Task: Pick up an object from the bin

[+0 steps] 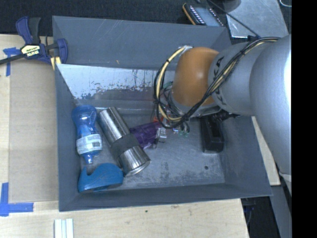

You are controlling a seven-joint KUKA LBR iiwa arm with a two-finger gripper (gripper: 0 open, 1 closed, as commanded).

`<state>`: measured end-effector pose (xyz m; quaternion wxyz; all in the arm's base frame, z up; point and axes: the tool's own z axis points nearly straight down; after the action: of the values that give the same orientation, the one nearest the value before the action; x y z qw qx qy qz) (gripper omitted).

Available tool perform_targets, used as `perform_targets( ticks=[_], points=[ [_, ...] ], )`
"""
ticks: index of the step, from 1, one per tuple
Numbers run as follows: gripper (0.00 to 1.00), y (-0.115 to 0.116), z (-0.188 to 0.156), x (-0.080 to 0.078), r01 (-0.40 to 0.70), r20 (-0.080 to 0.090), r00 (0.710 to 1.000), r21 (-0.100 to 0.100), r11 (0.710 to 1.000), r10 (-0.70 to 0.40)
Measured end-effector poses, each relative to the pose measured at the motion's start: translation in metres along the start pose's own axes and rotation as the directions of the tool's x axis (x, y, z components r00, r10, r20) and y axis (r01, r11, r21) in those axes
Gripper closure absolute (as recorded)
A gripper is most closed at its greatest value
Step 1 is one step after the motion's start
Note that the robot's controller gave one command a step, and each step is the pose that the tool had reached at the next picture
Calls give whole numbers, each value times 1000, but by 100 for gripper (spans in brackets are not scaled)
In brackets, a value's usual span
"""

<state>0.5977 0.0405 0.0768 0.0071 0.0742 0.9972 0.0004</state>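
Low over the middle of the grey bin (148, 43), the claw (167, 127) hangs beneath the arm's orange cover (194, 78), just beside a crumpled purple thing (145, 133); whether it is spread or pinched I cannot tell. Touching the purple thing on its left lies a silver can with a black band (122, 140). Further left are a blue bottle (86, 132) and a blue lump (101, 177); a black block (212, 136) lies right.

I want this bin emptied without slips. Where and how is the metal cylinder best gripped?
Probably at its black band, from straight above, fingers closing across the width. The metal cylinder lies slanted on its side, so its round body offers two opposite flanks. The blue bottle and the purple thing lie close on either side, leaving little room.
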Motion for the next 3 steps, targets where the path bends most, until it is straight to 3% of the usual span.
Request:
perform_targets(
  ticks=[1, 2, 3],
  points=[
    [0, -3, 6, 1, -49, -7, 999, 1, 999, 49],
    [0, 1, 5, -16, 290, 3, 957, 0, 957, -290],
    [0, 3, 5, -22, 223, 1, 975, -1, 975, -223]
  ],
)
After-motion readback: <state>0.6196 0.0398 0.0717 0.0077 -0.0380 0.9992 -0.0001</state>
